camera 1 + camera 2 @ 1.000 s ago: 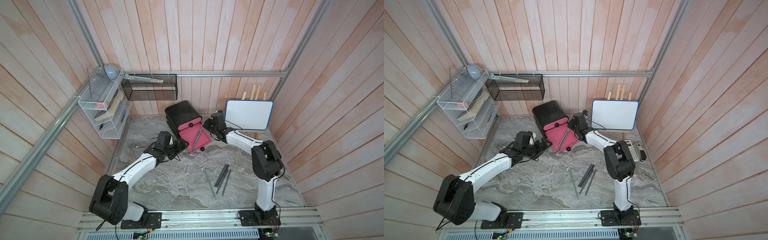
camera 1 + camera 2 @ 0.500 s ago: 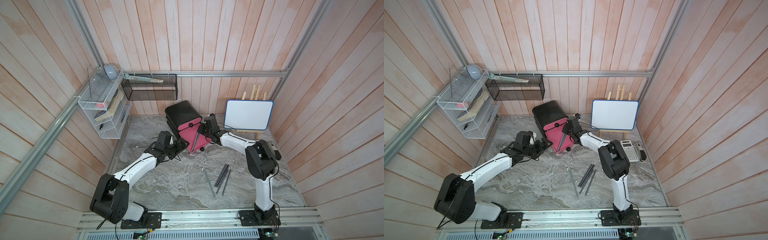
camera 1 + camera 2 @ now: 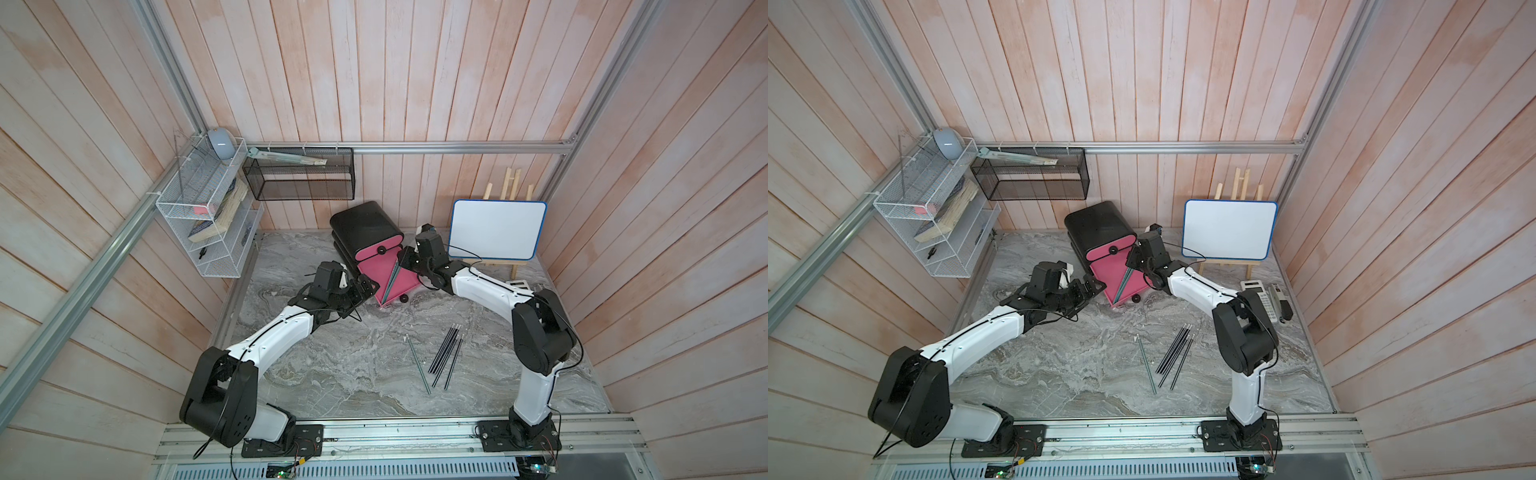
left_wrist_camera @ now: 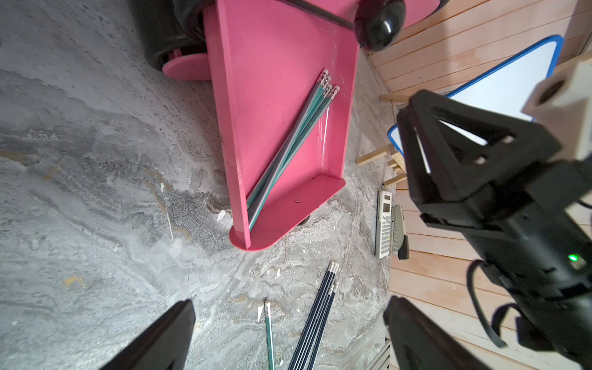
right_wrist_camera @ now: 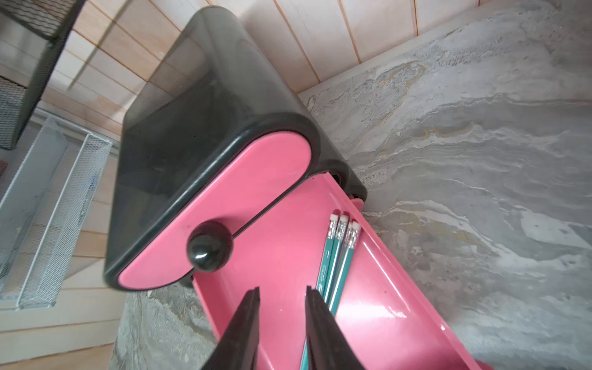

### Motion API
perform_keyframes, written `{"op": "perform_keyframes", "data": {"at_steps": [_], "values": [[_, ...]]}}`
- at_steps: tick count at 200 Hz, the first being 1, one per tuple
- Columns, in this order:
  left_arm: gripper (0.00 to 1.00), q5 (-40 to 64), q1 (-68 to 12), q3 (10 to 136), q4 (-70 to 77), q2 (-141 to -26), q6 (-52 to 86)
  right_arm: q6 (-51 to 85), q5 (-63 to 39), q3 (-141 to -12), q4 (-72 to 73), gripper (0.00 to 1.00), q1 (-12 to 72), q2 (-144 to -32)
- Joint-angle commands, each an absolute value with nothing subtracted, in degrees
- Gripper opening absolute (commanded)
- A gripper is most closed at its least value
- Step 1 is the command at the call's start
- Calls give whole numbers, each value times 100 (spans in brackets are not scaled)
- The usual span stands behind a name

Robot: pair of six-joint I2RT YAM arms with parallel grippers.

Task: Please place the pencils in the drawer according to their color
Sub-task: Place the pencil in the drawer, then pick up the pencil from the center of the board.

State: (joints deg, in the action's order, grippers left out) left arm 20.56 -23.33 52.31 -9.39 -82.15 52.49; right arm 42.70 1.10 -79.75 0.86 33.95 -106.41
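R gripper (image 5: 282, 288), jaws slightly apart & empty, hovers over open pink drawer (image 5: 384, 288) where teal pencils (image 5: 336, 256) lie diagonal from its front corner: best lift straight up w/o nudging them, L gripper (image 4: 290, 302) spread wide nearby, black pencils (image 3: 446, 353) on table (image 3: 332, 374) front half.

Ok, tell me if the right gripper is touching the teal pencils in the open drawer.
Apart. The left wrist view shows the drawer wall and bare table between the right gripper and the teal pencils.
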Motion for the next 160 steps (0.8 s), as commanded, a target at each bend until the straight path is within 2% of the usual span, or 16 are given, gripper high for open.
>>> {"op": "perform_keyframes", "data": {"at_steps": [1,36,78,160], "values": [[100,2056,-2355,5180,-844,-8098,5162,3832,-70,-7640,-259,32,3449,-10188],[100,2090,-2348,5005,-943,-7988,5126,3256,-120,-6972,-887,38,3574,-9564],[100,2082,-2349,4757,-1438,-7725,4886,2964,-202,-6193,-1555,40,3885,-9058],[100,2148,-2348,3854,-1619,-6979,4943,2959,-109,-5883,-2187,39,4707,-9669]]}}
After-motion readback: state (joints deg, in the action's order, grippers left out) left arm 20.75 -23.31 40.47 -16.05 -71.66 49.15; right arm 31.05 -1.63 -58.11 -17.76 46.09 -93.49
